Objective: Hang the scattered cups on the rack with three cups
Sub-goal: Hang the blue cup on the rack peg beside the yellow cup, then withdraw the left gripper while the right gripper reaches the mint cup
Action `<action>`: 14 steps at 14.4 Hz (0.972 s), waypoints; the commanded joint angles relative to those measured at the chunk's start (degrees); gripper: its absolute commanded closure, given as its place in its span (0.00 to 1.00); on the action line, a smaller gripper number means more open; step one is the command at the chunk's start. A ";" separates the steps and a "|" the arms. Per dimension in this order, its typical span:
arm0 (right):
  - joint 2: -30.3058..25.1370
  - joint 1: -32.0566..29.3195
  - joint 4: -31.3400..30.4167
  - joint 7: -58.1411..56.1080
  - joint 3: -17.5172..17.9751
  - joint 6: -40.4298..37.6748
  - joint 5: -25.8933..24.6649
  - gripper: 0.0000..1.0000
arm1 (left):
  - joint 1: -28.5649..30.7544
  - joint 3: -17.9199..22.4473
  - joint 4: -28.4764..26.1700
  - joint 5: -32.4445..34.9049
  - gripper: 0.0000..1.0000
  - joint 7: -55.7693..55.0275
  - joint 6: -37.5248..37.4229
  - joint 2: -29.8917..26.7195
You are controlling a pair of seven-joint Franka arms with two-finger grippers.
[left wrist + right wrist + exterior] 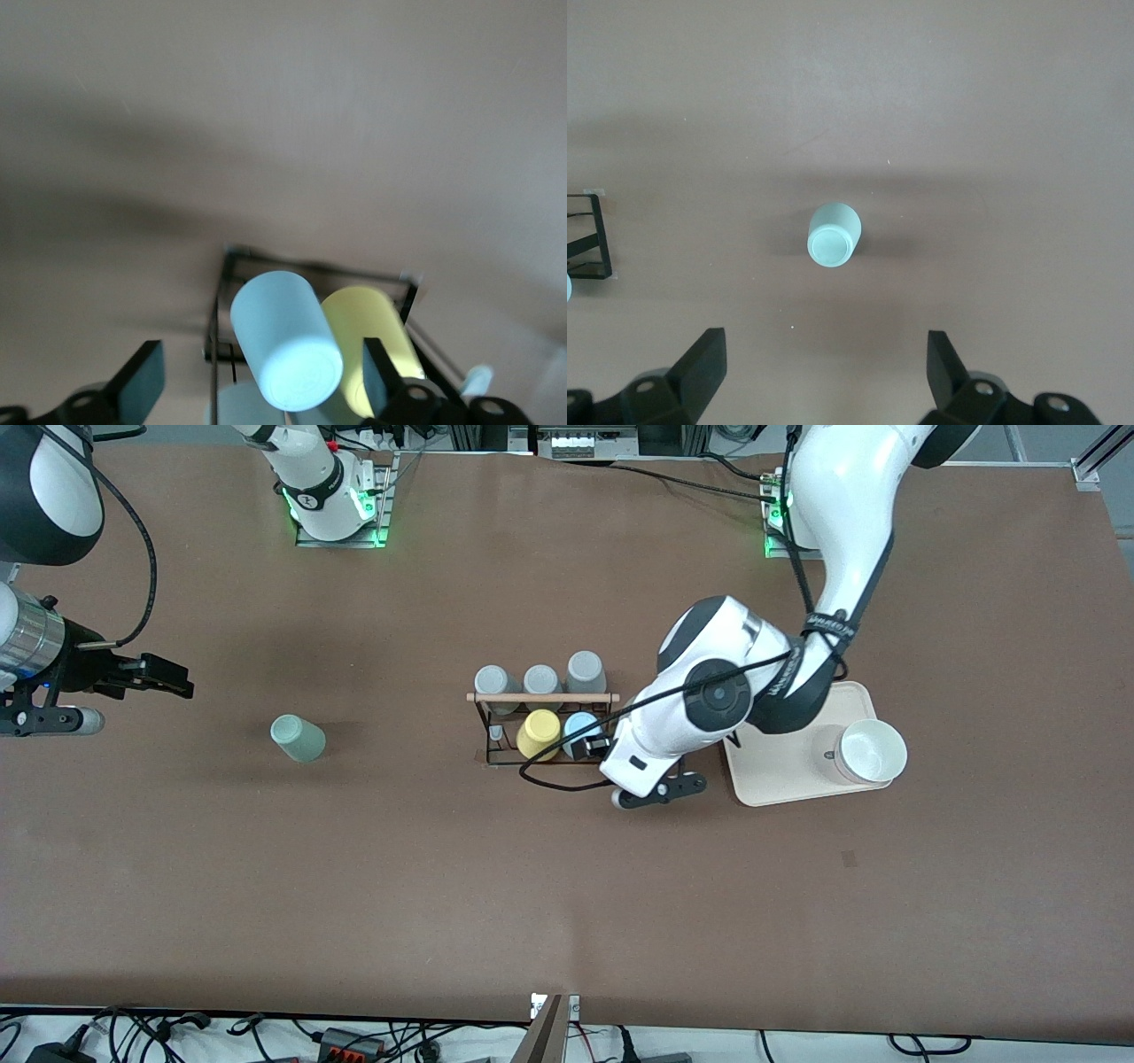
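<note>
The light blue cup [580, 728] sits upturned on a peg of the rack [542, 698] beside the yellow cup [538, 732], with the left gripper [261, 381] spread wide above it, fingers apart from its sides. The sage green cup [298, 738] stands on the counter [567, 886] toward the right arm's end, where the right gripper [824, 367] hangs open above the counter.

The brown table [443, 886] bears the rack [542, 726], a green cup [298, 738] and a beige tray [780, 775].

sage cup [298, 738]: inverted on table | blue cup [580, 731]: on rack [542, 698] peg
</note>
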 commanded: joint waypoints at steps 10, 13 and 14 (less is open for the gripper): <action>0.46 3.35 -20.65 1.39 -0.06 19.23 -0.30 0.00 | 22.20 0.00 -3.51 2.25 0.00 20.61 -32.55 -20.78; 1.25 3.89 -27.76 2.01 -0.06 28.95 -0.39 0.00 | 22.64 -1.05 -12.02 8.58 0.00 21.84 -32.06 -26.23; 1.77 3.80 -29.70 2.01 -0.06 32.65 -0.39 0.00 | 22.65 -1.14 -15.45 8.58 0.00 22.63 -29.62 -28.60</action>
